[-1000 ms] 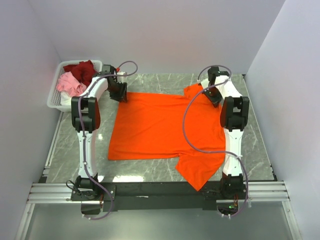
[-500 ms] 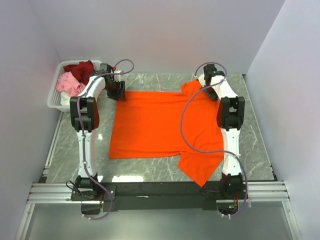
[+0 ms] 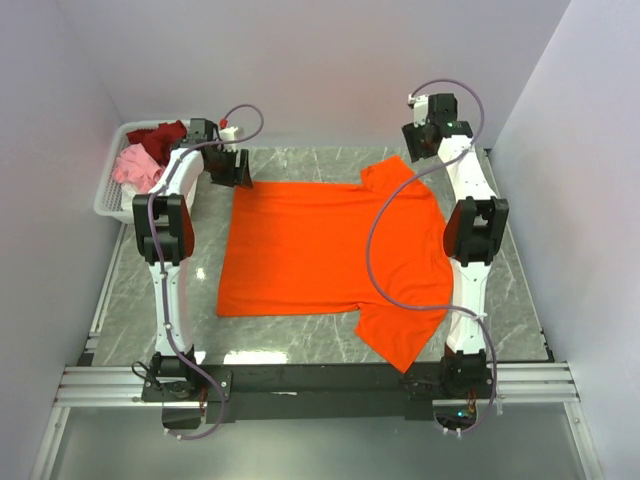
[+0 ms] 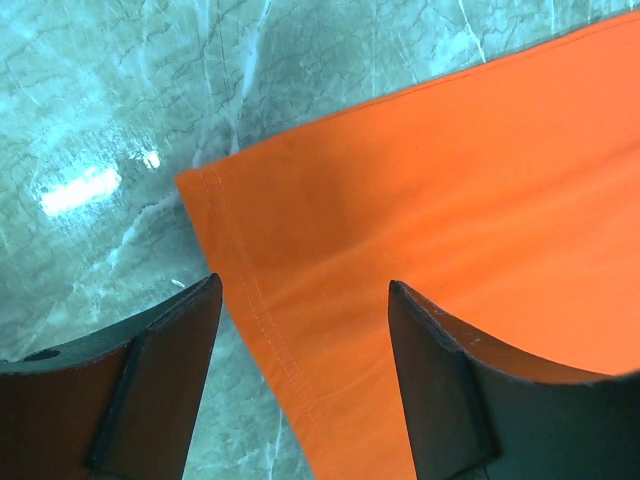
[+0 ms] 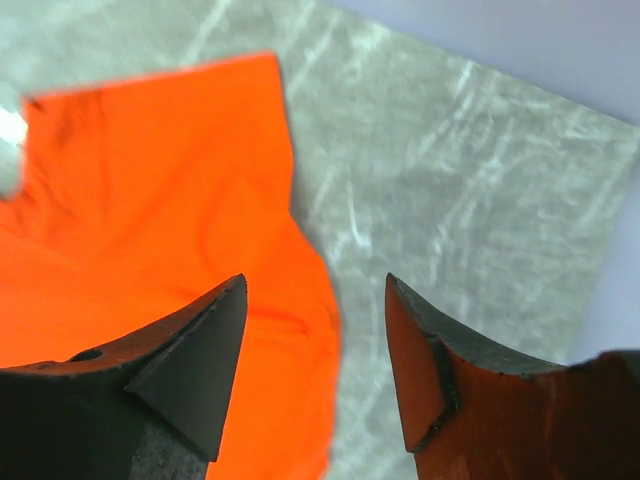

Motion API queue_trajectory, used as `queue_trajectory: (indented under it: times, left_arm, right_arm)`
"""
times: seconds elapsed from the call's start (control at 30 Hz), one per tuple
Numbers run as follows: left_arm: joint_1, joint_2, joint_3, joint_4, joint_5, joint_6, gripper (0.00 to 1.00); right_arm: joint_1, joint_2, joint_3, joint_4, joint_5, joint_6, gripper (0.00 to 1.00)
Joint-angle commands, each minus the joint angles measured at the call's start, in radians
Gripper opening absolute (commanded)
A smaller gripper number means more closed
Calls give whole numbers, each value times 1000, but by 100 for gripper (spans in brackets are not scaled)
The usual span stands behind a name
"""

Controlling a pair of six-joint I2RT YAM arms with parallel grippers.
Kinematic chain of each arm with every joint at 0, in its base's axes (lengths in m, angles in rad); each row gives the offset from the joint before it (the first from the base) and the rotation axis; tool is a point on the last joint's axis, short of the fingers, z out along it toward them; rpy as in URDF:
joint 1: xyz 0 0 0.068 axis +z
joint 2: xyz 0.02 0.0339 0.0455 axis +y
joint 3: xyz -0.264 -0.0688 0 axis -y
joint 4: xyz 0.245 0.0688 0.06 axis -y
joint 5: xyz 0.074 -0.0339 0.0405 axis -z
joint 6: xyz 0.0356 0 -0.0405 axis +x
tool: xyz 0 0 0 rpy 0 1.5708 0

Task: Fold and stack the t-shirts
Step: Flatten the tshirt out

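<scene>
Red shirt [image 3: 165, 138] and pink shirt [image 3: 135, 165] heaped in basket [image 3: 103, 205] at far-left corner. Left gripper [image 4: 305, 300] spread wide over far-left hem corner of orange shirt [image 3: 310, 250], gripping nothing; right gripper [image 5: 315, 290] likewise spread above far sleeve, near far-right corner. Could snag one layer only or miss the hem, dragging cloth askew. Flat and smooth mid-desk, near sleeve seemingly reaching the near edge.

Matt orange cloth t-shirt [image 3: 320, 250] on glossy marble-look table [image 3: 310, 165]; basket [image 3: 108, 195] seemingly plastic.
</scene>
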Motion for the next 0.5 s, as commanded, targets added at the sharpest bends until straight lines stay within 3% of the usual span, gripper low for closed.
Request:
queue_trajectory:
  times: [0.0,0.23,0.47]
  left_arm:
    - [7,-60,30,19,26,-4,74]
    - [13,-55,13,1,73,-28,73]
    - [39,-6,63,-50,27,-40,74]
  right_arm:
    - [-6,47,19,74,-78,135,64]
    - [-27,119,58,169,-85,225,66]
    - [-29,151,60,175,-121,253,65]
